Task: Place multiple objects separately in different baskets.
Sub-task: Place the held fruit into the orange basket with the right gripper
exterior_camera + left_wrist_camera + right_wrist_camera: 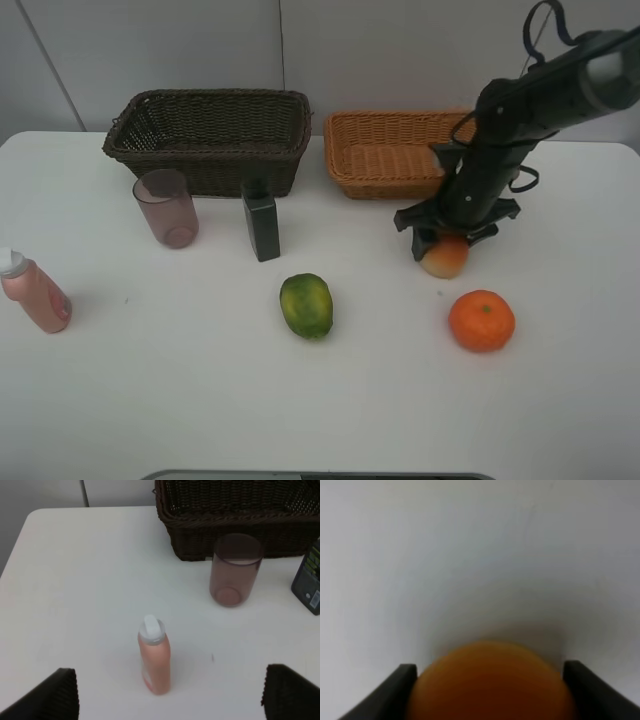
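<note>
The right claw point(444, 238) is clenched on the peach point(446, 260), with a finger on either side of it. The fruit is low over the table point(200, 400), though it is hard to tell whether it touches the surface. From the peach, the tan basket point(380, 160) lies at 11 o'clock and the orange point(481, 320) at 5 o'clock. The left claw point(172, 706) is spread wide and grips nothing, near the pink bottle point(154, 660).

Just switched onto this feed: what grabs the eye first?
The right claw, closed on the peach just in front of the tan basket. Next come the bright orange close beside it and the green fruit mid-table. Nothing shows inside the dark basket.
</note>
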Controlling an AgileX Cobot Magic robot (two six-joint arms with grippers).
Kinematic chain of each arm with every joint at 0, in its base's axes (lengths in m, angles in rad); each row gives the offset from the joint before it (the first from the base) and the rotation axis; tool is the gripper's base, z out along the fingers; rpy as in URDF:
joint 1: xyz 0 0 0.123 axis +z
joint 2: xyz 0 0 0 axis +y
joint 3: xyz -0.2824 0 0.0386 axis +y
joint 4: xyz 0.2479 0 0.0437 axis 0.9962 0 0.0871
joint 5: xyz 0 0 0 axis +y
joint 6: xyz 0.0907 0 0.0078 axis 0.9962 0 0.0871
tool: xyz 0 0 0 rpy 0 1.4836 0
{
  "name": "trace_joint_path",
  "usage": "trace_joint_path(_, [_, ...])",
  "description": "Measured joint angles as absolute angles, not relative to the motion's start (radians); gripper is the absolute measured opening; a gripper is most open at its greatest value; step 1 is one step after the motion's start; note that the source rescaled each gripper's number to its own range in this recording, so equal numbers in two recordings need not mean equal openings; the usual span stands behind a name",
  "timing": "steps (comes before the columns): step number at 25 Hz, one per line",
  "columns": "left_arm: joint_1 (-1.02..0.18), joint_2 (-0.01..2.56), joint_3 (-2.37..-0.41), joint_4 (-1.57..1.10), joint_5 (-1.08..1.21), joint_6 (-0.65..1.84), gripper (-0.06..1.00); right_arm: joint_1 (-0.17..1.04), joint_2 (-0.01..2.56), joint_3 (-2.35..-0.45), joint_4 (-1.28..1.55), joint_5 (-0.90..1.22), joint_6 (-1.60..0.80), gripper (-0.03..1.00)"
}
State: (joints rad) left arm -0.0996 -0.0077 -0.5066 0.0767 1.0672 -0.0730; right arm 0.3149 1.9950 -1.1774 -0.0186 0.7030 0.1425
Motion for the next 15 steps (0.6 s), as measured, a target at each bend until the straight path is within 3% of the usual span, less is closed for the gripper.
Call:
trace_joint_path(9, [-0.1, -0.008, -0.507, 0.077, 1.067, -0.073, 0.94, 0.317, 1.951, -1.375, -0.073, 0.866, 0.142, 0.0])
trace_joint_path(15, [-0.1, -0.008, -0.507, 0.077, 1.067, -0.073, 0.94, 0.313, 1.951, -1.529, -0.142, 0.848, 0.142, 0.0])
